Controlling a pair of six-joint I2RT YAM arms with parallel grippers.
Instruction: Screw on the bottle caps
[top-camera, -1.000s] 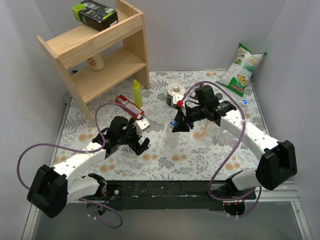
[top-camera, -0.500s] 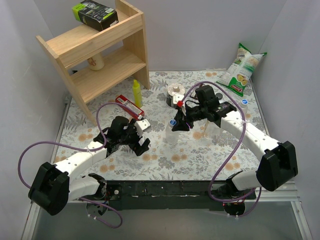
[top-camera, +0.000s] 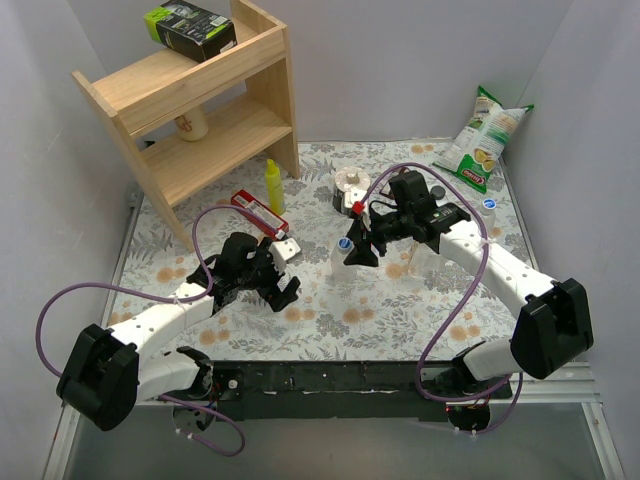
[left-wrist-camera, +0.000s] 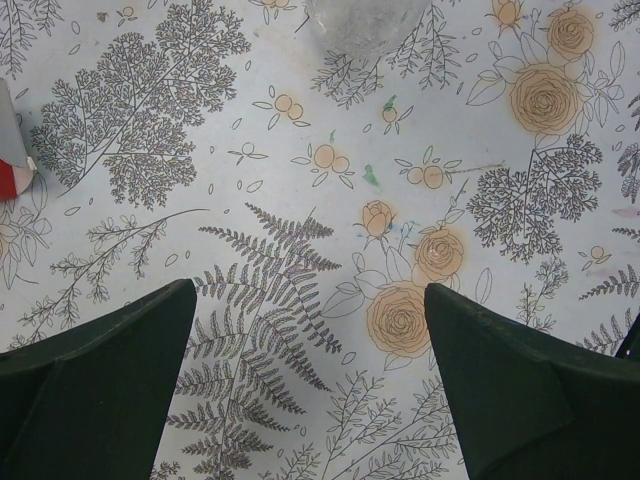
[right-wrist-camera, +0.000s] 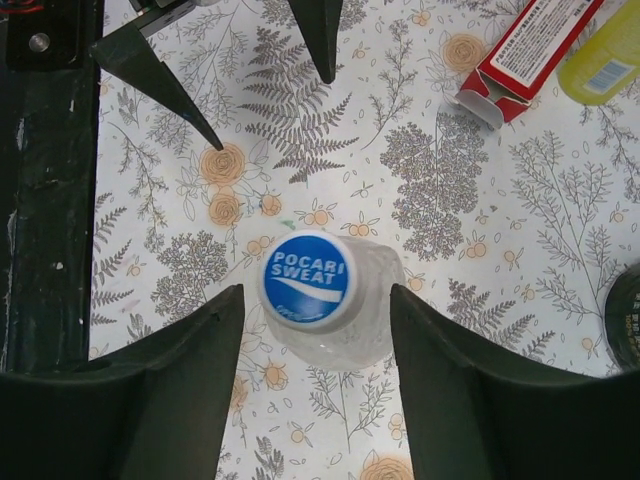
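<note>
A clear bottle stands upright on the floral mat with a blue cap marked Pocari Sweat on its neck. My right gripper is open, one finger on each side of the cap, with a small gap on both sides. From above, the same cap shows at the tip of the right gripper. My left gripper is open over bare mat, holding nothing, left of the bottle. In the top view the left gripper hangs low. Another blue cap lies far right.
A red box and a yellow squeeze bottle lie behind the left gripper. A wooden shelf holding a green box fills the back left. A chip bag leans at the back right. A white round container sits mid-back.
My right gripper has opened and let go of the blue cap, which stays on the bottle. The left gripper stayed about where it was.
</note>
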